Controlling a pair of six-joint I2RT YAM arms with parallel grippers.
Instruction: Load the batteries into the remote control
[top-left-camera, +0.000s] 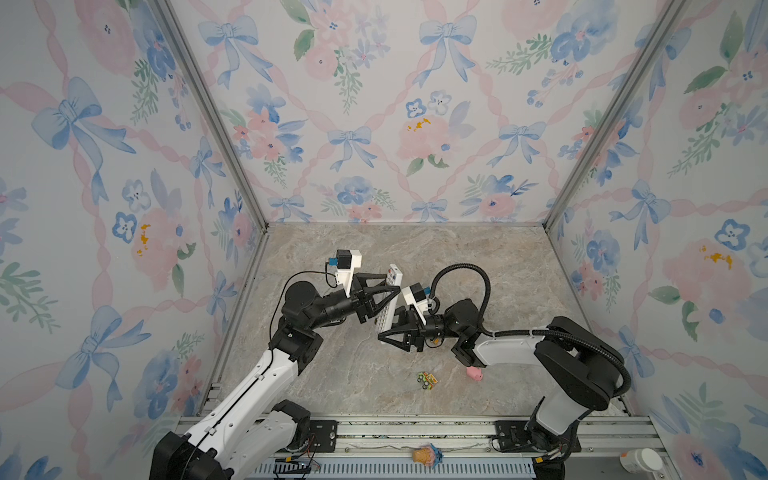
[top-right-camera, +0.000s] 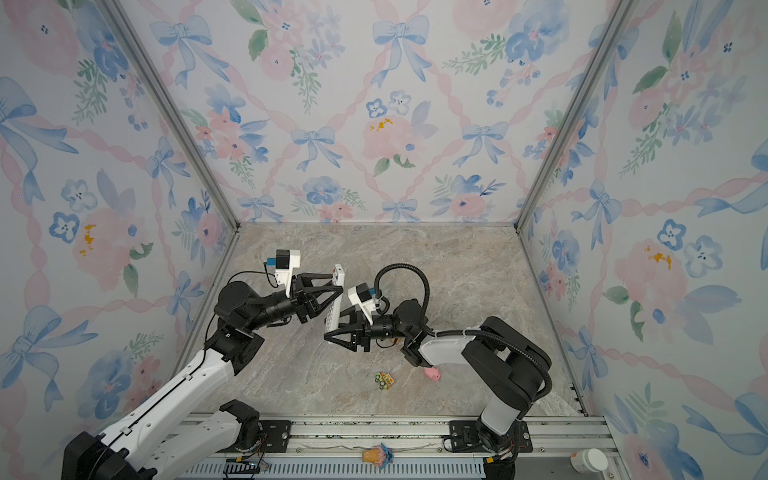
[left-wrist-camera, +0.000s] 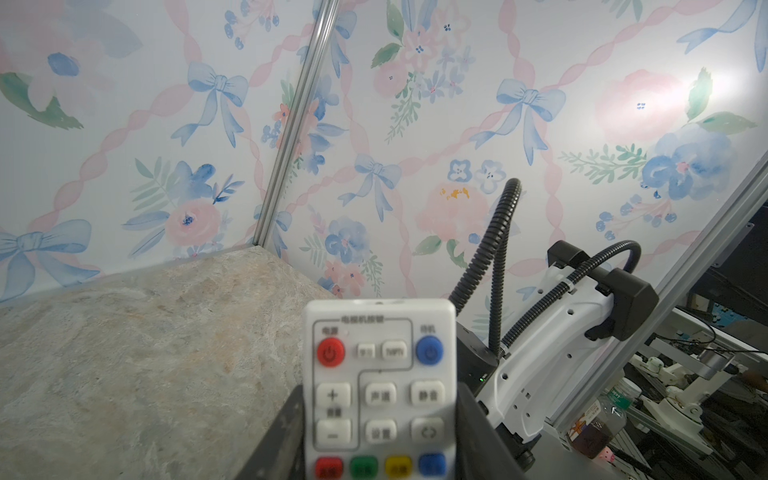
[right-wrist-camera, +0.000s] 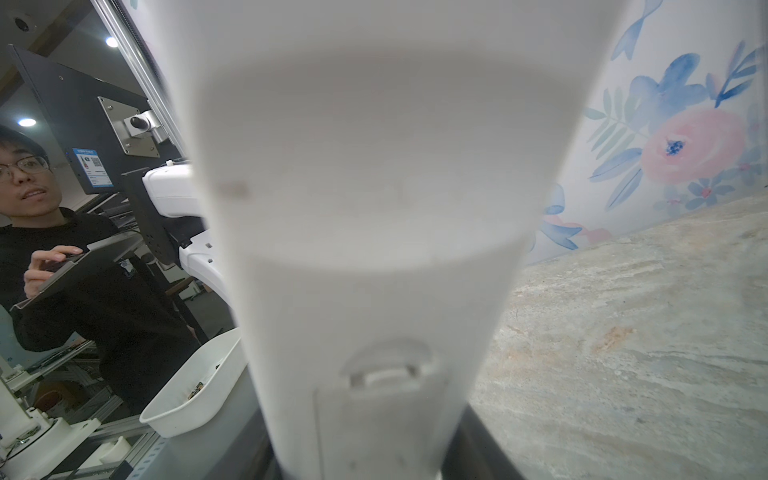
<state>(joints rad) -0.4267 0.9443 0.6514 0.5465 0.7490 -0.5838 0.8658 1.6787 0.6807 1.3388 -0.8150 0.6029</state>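
The white remote control (top-left-camera: 385, 307) (top-right-camera: 335, 303) hangs tilted above the middle of the table, held at both ends. My left gripper (top-left-camera: 390, 286) (left-wrist-camera: 380, 449) is shut on its coloured-button end, buttons facing the left wrist camera, with dark fingers (left-wrist-camera: 284, 436) against both long sides. My right gripper (top-left-camera: 386, 326) (right-wrist-camera: 365, 457) holds the other end from the back, fingers (right-wrist-camera: 484, 440) lying against its sides. The plain back of the remote control (right-wrist-camera: 374, 249) shows a shut battery cover with a latch (right-wrist-camera: 386, 374). The batteries are partly hidden on the table beneath my right gripper.
A green-orange toy car (top-left-camera: 428, 379) and a pink pig (top-left-camera: 475, 373) lie on the marble table near its front, the pig partly under the right arm. A small toy (top-left-camera: 426, 454) and a white bottle (top-left-camera: 640, 459) sit on the front rail. Floral walls close three sides.
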